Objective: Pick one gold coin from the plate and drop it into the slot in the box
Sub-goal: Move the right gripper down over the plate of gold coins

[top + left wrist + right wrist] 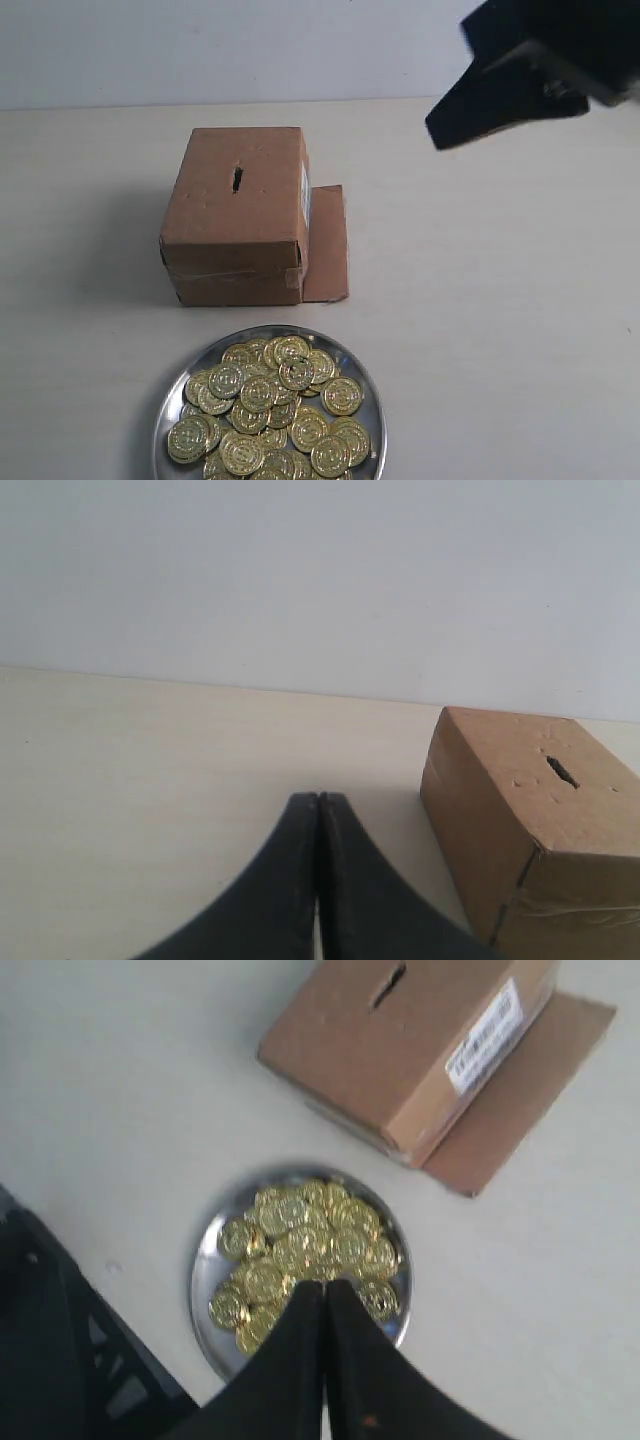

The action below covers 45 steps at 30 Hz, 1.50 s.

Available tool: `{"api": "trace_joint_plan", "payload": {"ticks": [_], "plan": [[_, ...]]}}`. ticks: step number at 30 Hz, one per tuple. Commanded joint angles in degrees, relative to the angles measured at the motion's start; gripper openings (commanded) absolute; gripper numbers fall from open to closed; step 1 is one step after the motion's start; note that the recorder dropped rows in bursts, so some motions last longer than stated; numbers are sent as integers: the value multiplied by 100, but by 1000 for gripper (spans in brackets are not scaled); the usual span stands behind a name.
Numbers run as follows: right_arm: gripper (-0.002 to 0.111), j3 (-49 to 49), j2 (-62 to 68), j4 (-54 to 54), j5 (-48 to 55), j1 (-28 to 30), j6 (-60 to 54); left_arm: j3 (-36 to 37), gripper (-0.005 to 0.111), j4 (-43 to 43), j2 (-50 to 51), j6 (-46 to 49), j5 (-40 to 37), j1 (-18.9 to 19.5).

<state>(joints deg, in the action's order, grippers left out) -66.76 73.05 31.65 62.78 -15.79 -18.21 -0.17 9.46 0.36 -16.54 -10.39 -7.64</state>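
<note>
Heaped gold coins fill the plate, a round, shiny metal dish with a raised rim that sits at the near edge of the bench, a little left of its middle. Embossed and glossy, the thin discs overlap loosely, so the topmost ones look the easiest to pinch by the edge. Just behind the plate, toward the far edge, stands the box, matt brown cardboard with tape at its seams, a white label on one side and a loose flap lying flat against its right-hand foot. On its top the slot is a short, ragged dark slit whose long axis runs from near edge to far edge, so a coin would need to go in edge-on along that line. Over the far right of the bench hangs the right gripper, raised, its black fingers pressed together with nothing between them; its wrist view looks down onto the plate, which lies toward the near left from it. Equally closed and empty, the left gripper is back toward the near left, with the box ahead to its right. By my judgement the right arm is better placed for the pick and must spread its fingers first.
</note>
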Motion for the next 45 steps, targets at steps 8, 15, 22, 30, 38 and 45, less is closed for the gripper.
{"api": "trace_joint_plan", "payload": {"ticks": [8, 15, 22, 30, 38, 45], "plan": [[0, -78, 1606, -1369, 214, -1520, -161, 17, 0, 26, -36, -16, 64, -42], [0, -78, 2614, -1396, -1579, -2422, -1018, 17, 0, 26, -36, -16, 64, -42], [39, -78, 3376, -1526, -1502, -2754, -1667, 17, 0, 26, -36, -16, 64, -42], [47, -78, 3585, -2095, -1755, -2754, -3660, 17, 0, 26, -36, -16, 64, -42], [47, -78, 3585, -2338, -2170, -2754, -4082, 17, 0, 26, -36, -16, 64, -42], [47, -78, 3829, -2487, -2211, -2754, -4070, 17, 0, 26, -36, -16, 64, -42]]}}
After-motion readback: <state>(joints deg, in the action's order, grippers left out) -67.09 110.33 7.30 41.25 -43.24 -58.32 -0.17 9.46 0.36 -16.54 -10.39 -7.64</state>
